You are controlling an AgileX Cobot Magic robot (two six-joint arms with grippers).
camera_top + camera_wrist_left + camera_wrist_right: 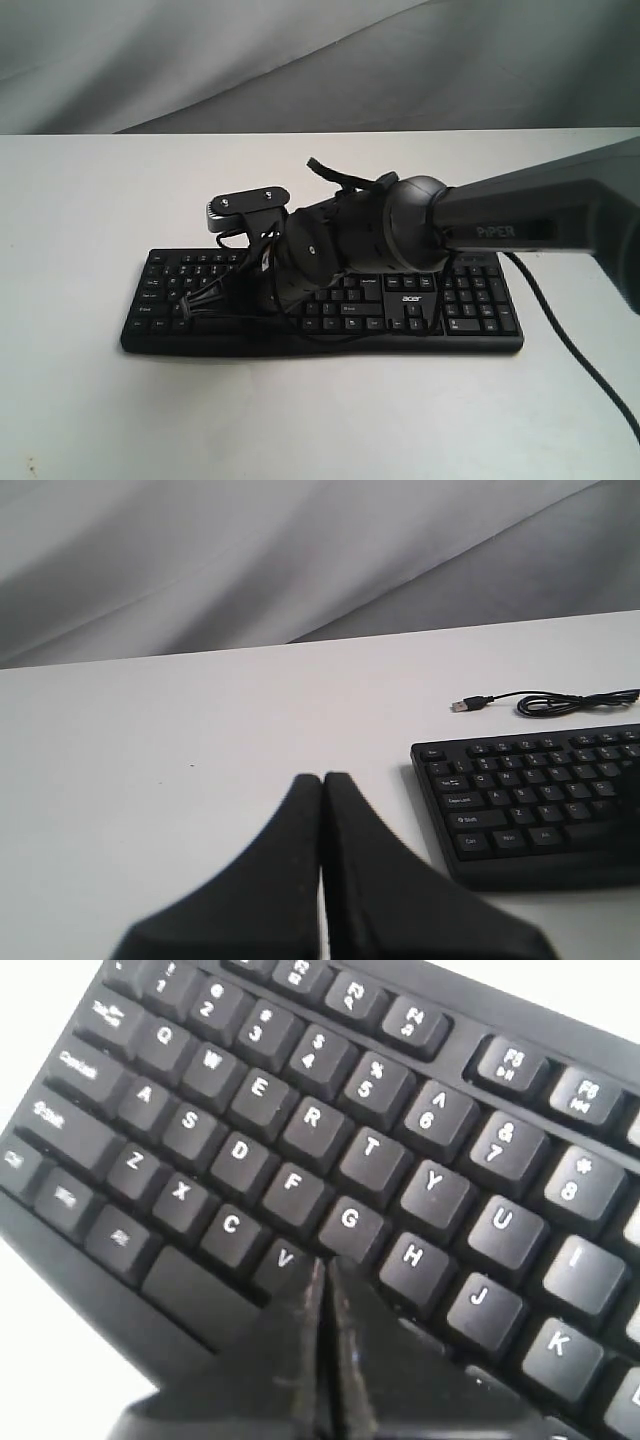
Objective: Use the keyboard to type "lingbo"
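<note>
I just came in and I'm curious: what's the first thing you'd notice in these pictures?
The big dark right arm reaches in from the right across the black keyboard, which lies on the white table. Its right gripper is shut, with the tip at the keys beside V and G. The left gripper, also shut, hovers over the table off the keyboard's left end.
</note>
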